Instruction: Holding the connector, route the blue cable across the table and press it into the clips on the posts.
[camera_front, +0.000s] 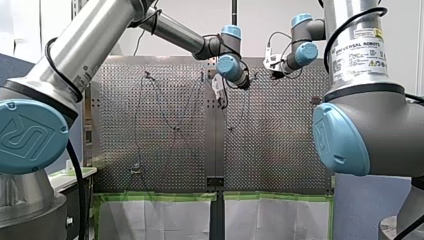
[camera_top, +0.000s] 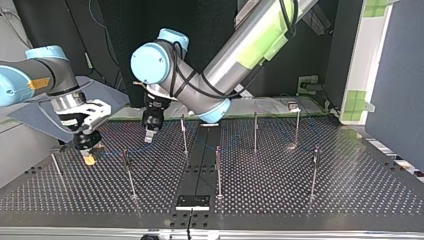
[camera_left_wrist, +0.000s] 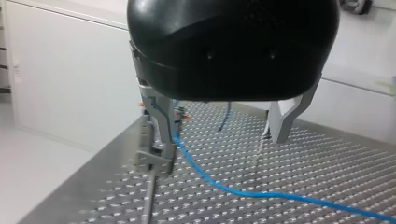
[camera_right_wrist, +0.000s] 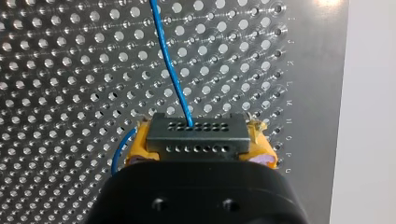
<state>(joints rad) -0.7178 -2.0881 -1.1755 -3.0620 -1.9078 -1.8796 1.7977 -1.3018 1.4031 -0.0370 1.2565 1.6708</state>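
Between the matt yellow pads of my right gripper the connector looks like matt dark-grey plastic, the blue cable leaving it ahead is smooth-sheathed, the perforated table beneath is dull bare metal, and my left gripper has a glossy black shell above bare metal fingers.

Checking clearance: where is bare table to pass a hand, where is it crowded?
Top view: bare table right of the rightmost post, and between it and the middle post. Crowded at left, around my right end effector holding the connector, my left end effector and the blue cable.
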